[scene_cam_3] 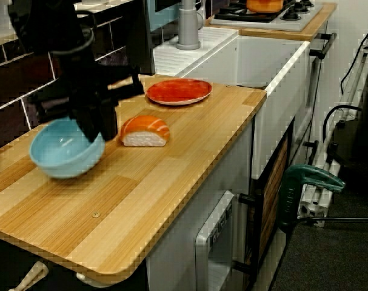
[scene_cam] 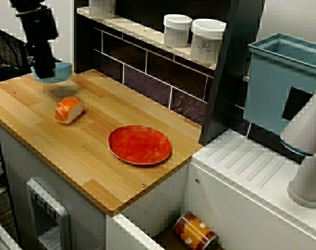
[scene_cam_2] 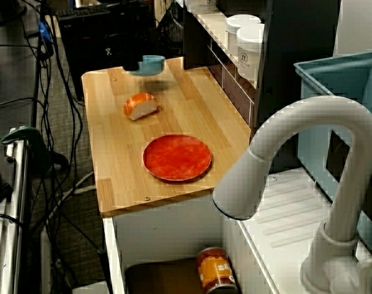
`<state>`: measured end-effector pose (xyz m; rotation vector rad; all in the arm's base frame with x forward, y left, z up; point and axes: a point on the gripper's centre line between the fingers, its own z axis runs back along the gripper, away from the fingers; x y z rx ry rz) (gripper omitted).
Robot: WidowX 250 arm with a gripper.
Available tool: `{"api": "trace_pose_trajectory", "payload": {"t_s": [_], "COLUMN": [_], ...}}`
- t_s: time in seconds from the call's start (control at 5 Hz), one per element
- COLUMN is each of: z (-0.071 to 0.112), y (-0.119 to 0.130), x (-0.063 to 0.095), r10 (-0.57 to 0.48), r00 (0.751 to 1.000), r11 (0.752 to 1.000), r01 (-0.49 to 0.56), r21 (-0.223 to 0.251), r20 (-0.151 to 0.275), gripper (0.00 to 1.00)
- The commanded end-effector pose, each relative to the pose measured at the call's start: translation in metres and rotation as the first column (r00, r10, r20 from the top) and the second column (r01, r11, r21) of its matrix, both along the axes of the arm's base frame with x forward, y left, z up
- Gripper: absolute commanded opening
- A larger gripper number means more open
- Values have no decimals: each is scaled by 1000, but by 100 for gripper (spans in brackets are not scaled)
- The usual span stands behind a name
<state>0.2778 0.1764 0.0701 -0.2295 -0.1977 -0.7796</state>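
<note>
The blue bowl [scene_cam_3: 62, 151] hangs tilted just above the wooden counter [scene_cam_3: 171, 176], near its back corner. My gripper [scene_cam_3: 99, 124] has its fingers clamped on the rim. A piece of salmon sushi [scene_cam_3: 145, 131] lies just beside, and a red plate [scene_cam_3: 179, 91] sits farther along.

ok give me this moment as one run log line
gripper: shut on blue bowl rim | bowl tilted, held above wooden counter | beside: salmon sushi | farther: red plate
</note>
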Motion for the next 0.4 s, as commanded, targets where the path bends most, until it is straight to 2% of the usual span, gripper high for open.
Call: {"api": "trace_pose_trajectory", "payload": {"t_s": [0.0,0.2], "z": [-1,-4], "y": [7,4], "x": [-10,-9], "r10": [6,7], "r00": [997,998], "r11": [997,997], "r01": [-12,-11], "r21": [76,78], "r20": [82,55], "gripper": [0,100]}}
